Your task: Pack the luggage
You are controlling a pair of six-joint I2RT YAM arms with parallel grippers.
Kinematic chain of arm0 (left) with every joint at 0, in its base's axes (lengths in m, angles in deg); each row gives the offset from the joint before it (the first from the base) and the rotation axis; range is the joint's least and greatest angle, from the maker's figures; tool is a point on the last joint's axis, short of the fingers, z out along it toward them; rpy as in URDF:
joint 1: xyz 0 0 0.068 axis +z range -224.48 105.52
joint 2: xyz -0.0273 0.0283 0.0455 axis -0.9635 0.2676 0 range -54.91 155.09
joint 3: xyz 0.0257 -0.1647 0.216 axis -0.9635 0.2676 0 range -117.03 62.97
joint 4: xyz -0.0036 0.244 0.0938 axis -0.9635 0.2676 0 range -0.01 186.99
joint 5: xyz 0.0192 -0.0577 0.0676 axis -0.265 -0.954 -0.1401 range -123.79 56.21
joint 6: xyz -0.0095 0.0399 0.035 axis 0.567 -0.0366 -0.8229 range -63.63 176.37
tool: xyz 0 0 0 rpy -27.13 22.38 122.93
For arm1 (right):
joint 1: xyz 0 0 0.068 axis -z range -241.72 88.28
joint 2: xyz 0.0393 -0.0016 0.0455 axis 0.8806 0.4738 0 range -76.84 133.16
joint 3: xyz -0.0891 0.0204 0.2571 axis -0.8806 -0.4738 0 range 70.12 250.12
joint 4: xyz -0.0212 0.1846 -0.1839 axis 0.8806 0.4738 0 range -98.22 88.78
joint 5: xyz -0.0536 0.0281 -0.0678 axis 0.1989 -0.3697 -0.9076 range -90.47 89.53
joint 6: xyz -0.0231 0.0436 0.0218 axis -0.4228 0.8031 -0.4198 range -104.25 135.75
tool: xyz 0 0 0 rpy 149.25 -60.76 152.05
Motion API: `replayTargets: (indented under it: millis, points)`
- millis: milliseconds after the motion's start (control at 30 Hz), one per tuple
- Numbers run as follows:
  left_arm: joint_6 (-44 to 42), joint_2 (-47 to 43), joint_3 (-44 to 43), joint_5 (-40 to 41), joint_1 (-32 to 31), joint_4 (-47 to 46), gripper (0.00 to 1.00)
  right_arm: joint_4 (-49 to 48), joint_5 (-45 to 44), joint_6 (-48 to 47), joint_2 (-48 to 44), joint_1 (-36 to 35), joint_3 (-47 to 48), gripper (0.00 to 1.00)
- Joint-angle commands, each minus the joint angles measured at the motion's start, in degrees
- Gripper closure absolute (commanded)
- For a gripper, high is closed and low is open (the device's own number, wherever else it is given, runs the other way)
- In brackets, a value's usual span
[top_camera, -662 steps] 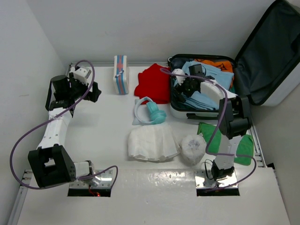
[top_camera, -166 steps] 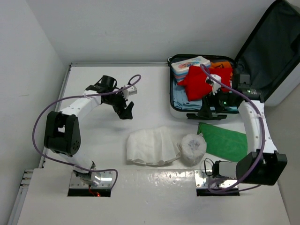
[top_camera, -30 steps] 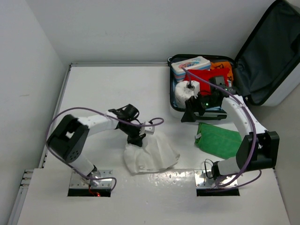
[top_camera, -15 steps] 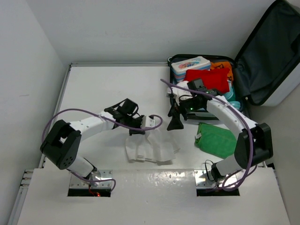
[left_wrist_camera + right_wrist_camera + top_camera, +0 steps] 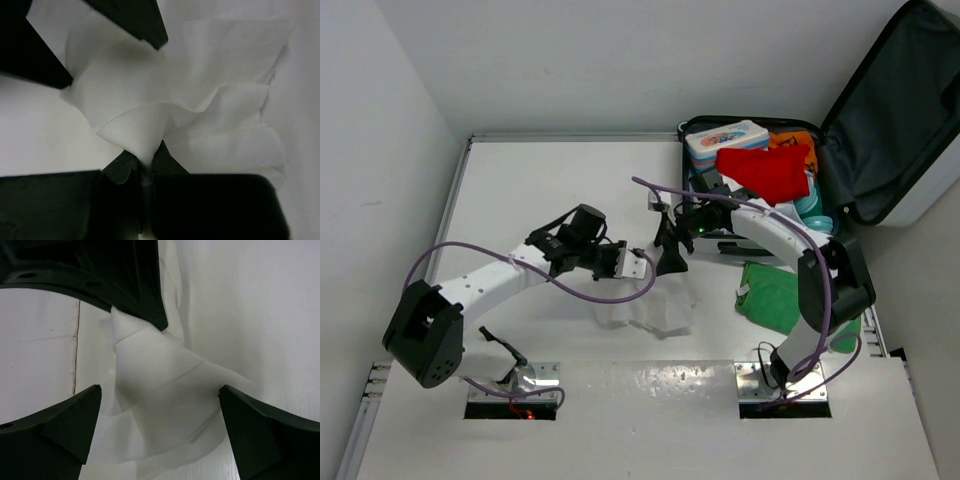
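From above, the luggage [image 5: 895,110] lies open at the 2 o'clock corner of the table [image 5: 540,190], lid cut off by the frame, while the left gripper [image 5: 615,272] and right gripper [image 5: 670,262] meet mid-table over a white cloth [image 5: 650,315], tips hard to separate. Only the left wrist view shows the left gripper [image 5: 145,167] clamped on a fold of the white cloth [image 5: 200,115], dark shapes cut off at 11 o'clock. The right wrist view shows the right gripper [image 5: 160,390] spread wide, fingers [image 5: 55,430] at 7 and 5 o'clock flanking the white cloth [image 5: 165,375].
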Motion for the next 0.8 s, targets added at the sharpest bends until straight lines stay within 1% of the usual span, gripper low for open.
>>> replayTargets:
  millis: [0,133,300,500,667,767]
  points:
    - [-3.0,-3.4,0.3,-2.3,-1.1,-2.7,1.0,-4.1,0.5,0.0,0.8,-1.9,2.7,0.01]
    - [-4.0,-4.0,1.4,-1.7,-1.7,-2.7,1.0,-6.0,0.6,1.6,0.3,-2.5,3.7,0.01]
    - [-5.2,-4.0,2.0,-1.7,-1.7,-2.1,1.0,-3.2,1.2,-0.9,0.3,-2.8,9.6,0.01]
    - [-5.2,-4.0,0.7,-1.7,-2.2,-2.1,1.0,6.3,0.5,-7.6,1.0,-5.4,11.5,0.01]
    - [-5.2,-4.0,-0.4,-0.7,-2.2,-2.1,1.0,17.9,1.6,-12.0,4.5,-6.7,14.0,0.01]
    - [-5.2,-4.0,-1.6,-0.7,-1.0,-2.1,1.0,20.0,0.9,-12.6,5.5,-7.0,13.1,0.01]
